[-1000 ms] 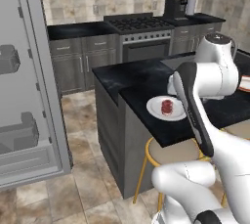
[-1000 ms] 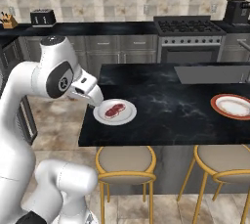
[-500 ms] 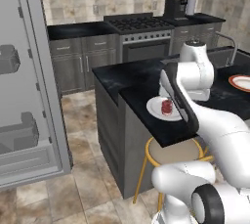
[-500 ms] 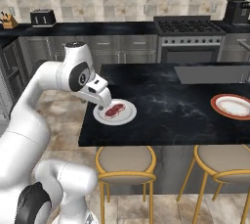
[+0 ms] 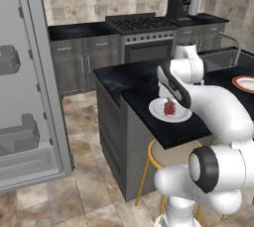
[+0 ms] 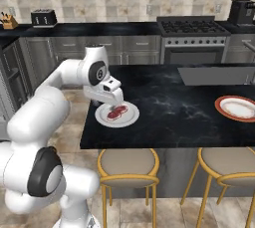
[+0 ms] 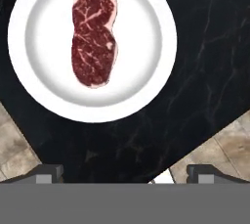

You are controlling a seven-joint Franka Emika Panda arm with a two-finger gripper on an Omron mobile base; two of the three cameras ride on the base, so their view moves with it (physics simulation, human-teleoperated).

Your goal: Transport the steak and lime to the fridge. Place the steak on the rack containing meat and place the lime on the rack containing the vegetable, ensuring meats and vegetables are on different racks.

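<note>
Gripper [image 7: 125, 171] open wide, jaws spread, hovering above the steak [image 7: 93, 36]. Steak flat on a white plate [image 7: 146, 71] near the dark counter [image 7: 205, 61] edge, untouched.

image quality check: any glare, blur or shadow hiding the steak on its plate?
Hand view: steak sharp, marbling clear, white plate evenly lit with soft shading inside the rim, no glare. Right base view: steak small and soft, partly behind the open gripper. Left base view: steak coarse, arm crowding it; counter dark, faint sheen.
</note>
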